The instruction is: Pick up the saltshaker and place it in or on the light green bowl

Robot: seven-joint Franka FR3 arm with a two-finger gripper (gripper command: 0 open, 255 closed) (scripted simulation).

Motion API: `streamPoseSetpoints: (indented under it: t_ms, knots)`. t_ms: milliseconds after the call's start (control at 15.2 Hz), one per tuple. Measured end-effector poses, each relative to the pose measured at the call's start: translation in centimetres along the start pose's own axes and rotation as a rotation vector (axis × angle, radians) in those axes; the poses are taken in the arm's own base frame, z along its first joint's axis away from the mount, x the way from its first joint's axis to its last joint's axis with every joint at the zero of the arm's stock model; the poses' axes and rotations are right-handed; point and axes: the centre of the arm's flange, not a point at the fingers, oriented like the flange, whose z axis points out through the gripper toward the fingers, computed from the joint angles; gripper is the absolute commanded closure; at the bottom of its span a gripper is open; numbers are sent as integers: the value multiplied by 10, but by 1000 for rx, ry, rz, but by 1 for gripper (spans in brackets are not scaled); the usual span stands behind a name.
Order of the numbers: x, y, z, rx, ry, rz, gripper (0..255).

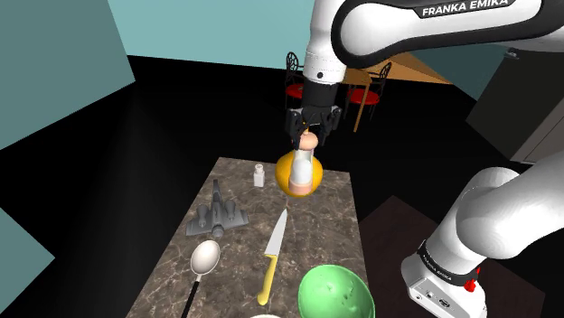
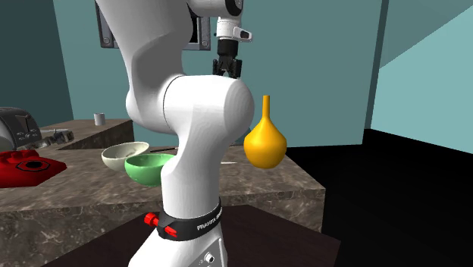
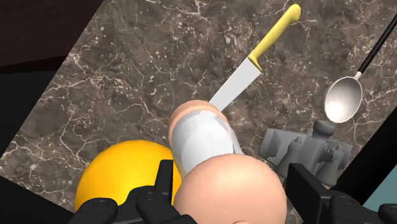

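Shoulder view: your hand (image 1: 308,135) hangs over the far end of the marbled surface (image 1: 339,212), pinching the saltshaker (image 1: 305,155) by its peach top. The shaker is off the surface, its pale body overlapping the yellow vase (image 1: 298,183). A small white jar (image 1: 259,175) stands near the vase. Nearer you lie a grey model (image 1: 217,217), a spoon (image 1: 204,258) and a yellow-handled knife (image 1: 274,256). The green bowl (image 1: 334,293) sits at the near end, well apart from the shaker.

Second exterior view: the arm leaves most of the hand (image 2: 227,70) in view. You see the vase (image 2: 264,141), the green bowl (image 2: 148,168) touching a white bowl (image 2: 123,154), and a red telephone (image 2: 24,163).

Wrist view: both fingers (image 3: 167,181) clasp the shaker (image 3: 200,137), with the vase (image 3: 121,181) to the left of it and the knife (image 3: 254,63), spoon (image 3: 343,98) and model (image 3: 305,149) beyond.
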Motion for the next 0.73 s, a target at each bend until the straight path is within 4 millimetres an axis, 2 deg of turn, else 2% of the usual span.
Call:
streamPoseSetpoints:
  t_ms: [726]
  knots:
    - [-134,-30,-30,0,0,-1,255]
